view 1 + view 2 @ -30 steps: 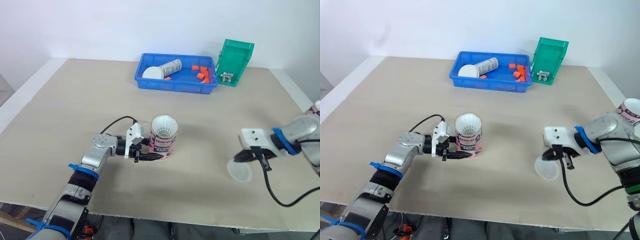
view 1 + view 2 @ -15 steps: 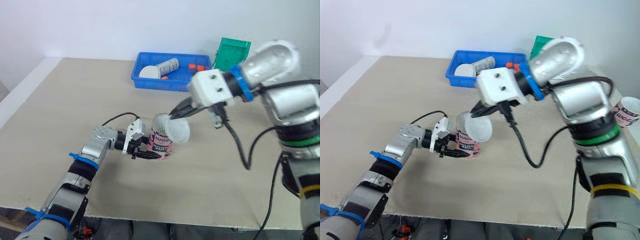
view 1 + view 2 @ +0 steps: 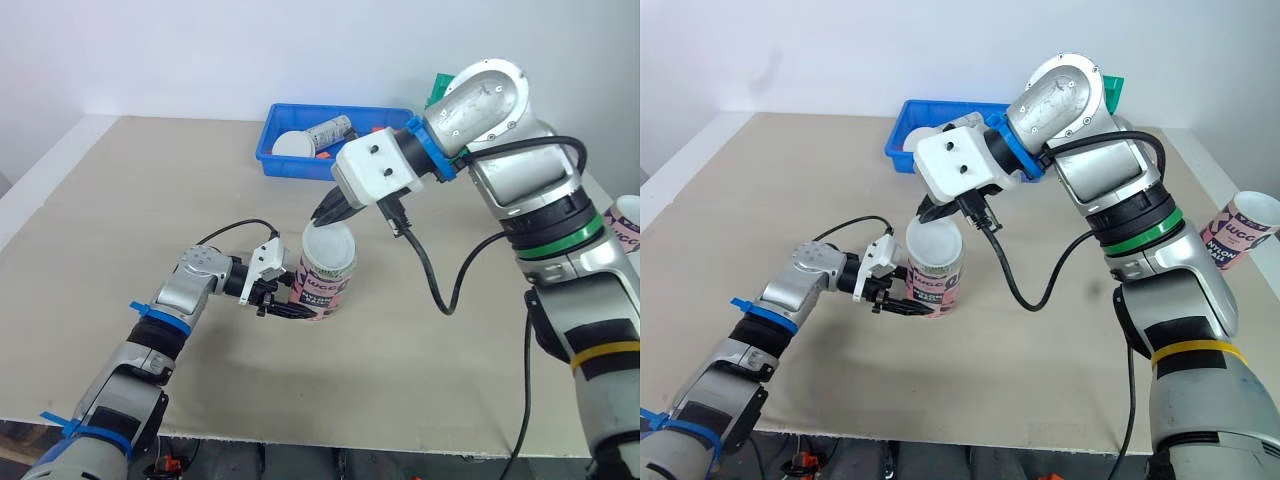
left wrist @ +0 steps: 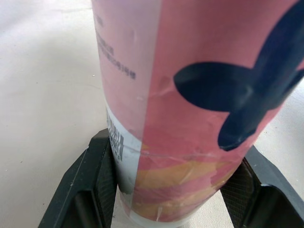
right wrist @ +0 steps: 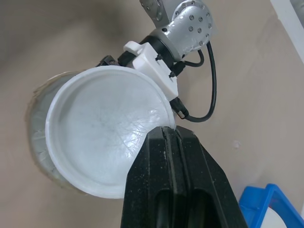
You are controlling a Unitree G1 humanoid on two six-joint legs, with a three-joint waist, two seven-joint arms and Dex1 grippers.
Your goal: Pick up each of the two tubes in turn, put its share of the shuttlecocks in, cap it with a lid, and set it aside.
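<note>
My left hand (image 3: pixel 287 303) is closed tight around the bottom of the pink tube (image 3: pixel 326 285), which stands near the middle of the bench (image 3: pixel 110 230). My right hand (image 3: pixel 327 212) pinches the white lid (image 3: pixel 328 246) by its rim, right at the tube's top.

left arm (image 3: pixel 150 345) reaches forward, low, with the forearm near level and the wrist turned in toward the centre. left gripper (image 3: pixel 287 306) points sideways to the robot's right. its two black fingers (image 4: pixel 97 187) stand on opposite sides of the tube (image 3: pixel 322 288), pads pressed to its lower wall. right arm (image 3: pixel 525 200) is raised, elbow high, with the forearm angled down and across to the robot's left. right wrist (image 3: pixel 378 177) tilts downward. right gripper (image 5: pixel 170 137) is closed, fingers flat together, pinching the lid (image 5: pixel 102 135) at one edge of its rim.
</note>
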